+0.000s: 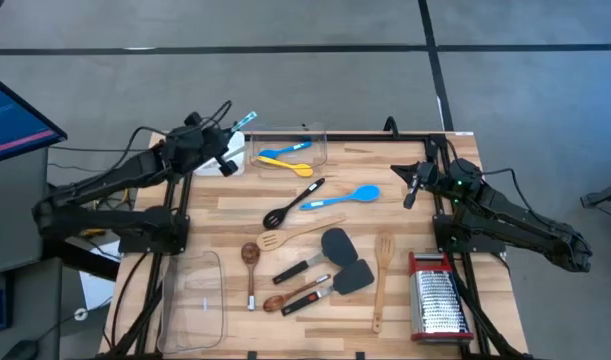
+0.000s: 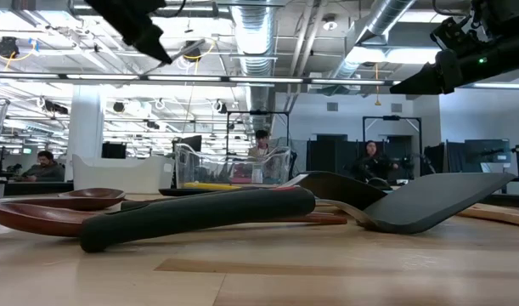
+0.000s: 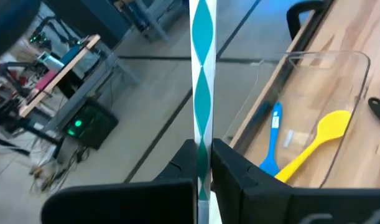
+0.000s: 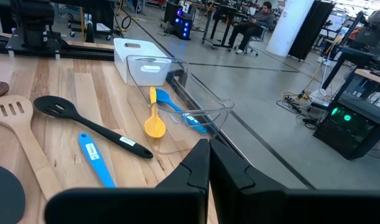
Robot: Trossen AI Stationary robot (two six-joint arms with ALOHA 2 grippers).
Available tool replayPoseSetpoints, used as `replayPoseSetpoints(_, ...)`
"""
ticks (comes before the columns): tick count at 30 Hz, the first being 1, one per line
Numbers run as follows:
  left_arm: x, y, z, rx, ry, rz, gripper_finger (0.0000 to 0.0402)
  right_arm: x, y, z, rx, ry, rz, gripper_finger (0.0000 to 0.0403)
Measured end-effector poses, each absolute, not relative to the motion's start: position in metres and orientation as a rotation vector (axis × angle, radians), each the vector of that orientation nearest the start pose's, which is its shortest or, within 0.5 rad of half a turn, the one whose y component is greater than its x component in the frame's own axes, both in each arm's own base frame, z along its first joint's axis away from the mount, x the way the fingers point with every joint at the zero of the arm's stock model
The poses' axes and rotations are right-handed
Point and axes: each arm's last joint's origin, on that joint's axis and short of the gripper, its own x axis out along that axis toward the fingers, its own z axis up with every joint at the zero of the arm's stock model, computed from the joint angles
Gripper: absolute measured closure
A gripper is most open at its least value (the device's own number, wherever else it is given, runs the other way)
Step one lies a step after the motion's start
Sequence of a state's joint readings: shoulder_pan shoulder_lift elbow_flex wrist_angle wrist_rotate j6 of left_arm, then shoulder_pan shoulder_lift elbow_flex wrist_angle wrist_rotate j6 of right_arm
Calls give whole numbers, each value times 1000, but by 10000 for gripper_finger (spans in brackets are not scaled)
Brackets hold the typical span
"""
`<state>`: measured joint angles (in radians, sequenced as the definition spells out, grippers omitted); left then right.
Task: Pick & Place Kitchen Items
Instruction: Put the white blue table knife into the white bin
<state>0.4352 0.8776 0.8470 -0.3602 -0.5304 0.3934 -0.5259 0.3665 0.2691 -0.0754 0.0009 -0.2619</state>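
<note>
High view: left gripper (image 1: 235, 125), upper left of the frame, is clamped on a white-and-teal utensil (image 1: 245, 119) left of the clear tub (image 1: 320, 135) holding a yellow spoon (image 1: 283, 161); right gripper (image 1: 412, 193), centre right, has its fingers together on nothing; remaining utensils (image 1: 320, 262) lie mid-table

- Clear plastic tub (image 1: 290, 146) at the table's far edge holds a yellow silicone spoon (image 1: 287, 166) and a blue silicone spoon (image 1: 281, 152).
- Steel box grater (image 1: 437, 296) stands right of the wooden slotted spatula (image 1: 383, 280).

No legible text, labels or numbers
</note>
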Motion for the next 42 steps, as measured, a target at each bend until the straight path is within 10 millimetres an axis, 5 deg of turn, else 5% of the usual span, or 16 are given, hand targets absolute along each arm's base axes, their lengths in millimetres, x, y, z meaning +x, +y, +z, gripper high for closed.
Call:
replayPoseSetpoints(6,154,105,295,434,485,863,396,102,-60,217,-209,236,-500,401)
replayPoseSetpoints(20,128,132,227,355,609,923,395,102,-60,217,-201,234,-501,401)
replayPoseSetpoints(32,101,146,198,308,576,997,395,102,-60,217,-186,230,-503,401)
replayPoseSetpoints(42,94,152,194,293,536,991,396,102,-60,217,-183,229,-503,401)
